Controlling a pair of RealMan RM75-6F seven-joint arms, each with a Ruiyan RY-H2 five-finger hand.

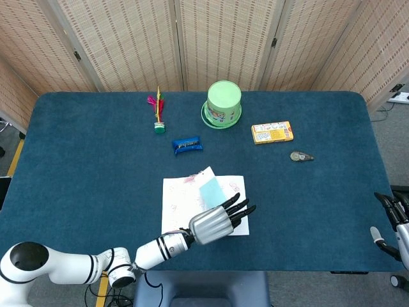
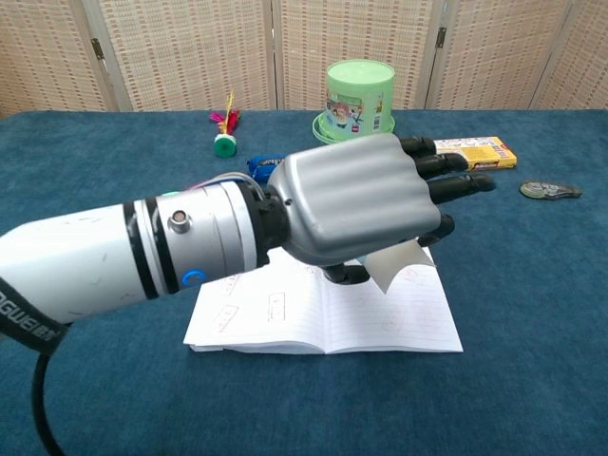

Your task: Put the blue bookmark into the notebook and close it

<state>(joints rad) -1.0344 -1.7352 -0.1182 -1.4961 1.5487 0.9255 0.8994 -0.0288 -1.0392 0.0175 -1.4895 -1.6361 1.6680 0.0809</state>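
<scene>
Pale blue bookmark [image 1: 209, 190] pinched in the left hand [image 1: 217, 221], hanging over the right page of the open notebook [image 1: 182, 203], presumably so it can be dropped near the spine before closing. Right hand [image 1: 394, 220] raised at the table's right edge, holding nothing, fingers apart. Dark blue cloth table [image 1: 77, 147], wicker screens behind; green tub [image 1: 223, 102], yellow box [image 1: 272, 132] and blue wrapper [image 1: 187, 145] well apart from the book. From the chest: left hand [image 2: 366, 204] large in front, thumb under a light slip [image 2: 396, 263] above the right page; notebook [image 2: 285, 318] flat, still open.
</scene>
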